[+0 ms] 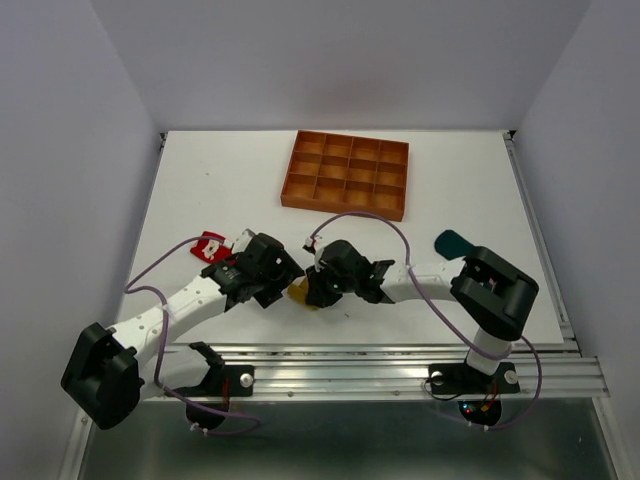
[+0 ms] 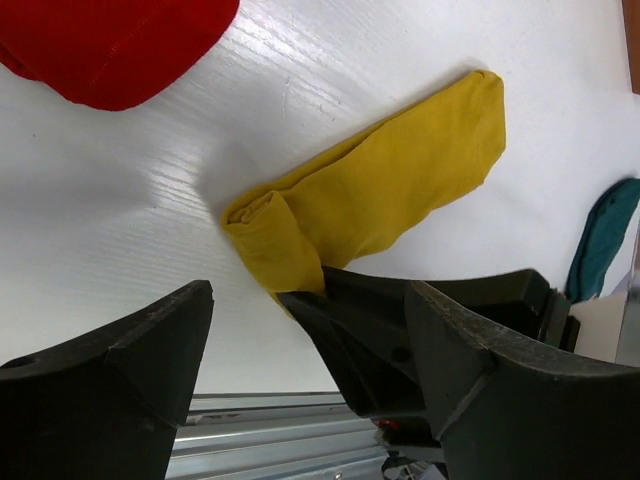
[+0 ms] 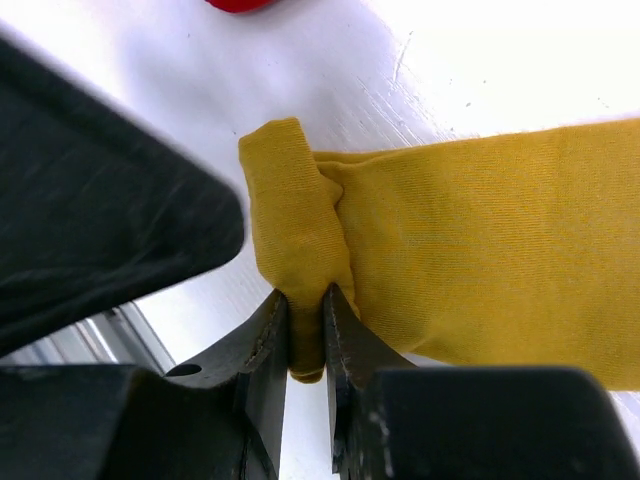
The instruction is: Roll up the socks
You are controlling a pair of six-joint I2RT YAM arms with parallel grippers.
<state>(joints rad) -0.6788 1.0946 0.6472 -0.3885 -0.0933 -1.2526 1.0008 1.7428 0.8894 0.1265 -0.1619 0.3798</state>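
Note:
The yellow sock (image 2: 400, 180) lies flat on the white table, with its near end rolled into a small fold (image 3: 295, 220). My right gripper (image 3: 306, 330) is shut on that rolled end, so the fabric is pinched between its fingers. My left gripper (image 2: 310, 290) stands open just beside it, its jaws wide apart and holding nothing; the right gripper's fingers (image 2: 380, 340) show between them. From above, both grippers meet over the yellow sock (image 1: 298, 292) near the front edge. The red sock (image 1: 210, 245) lies to the left. The dark teal sock (image 1: 455, 242) is on the right.
An orange-brown gridded tray (image 1: 346, 175) sits at the back middle of the table. A metal rail (image 1: 400, 350) runs along the near edge, close to the grippers. The red sock (image 2: 110, 40) is close to the left gripper's far side.

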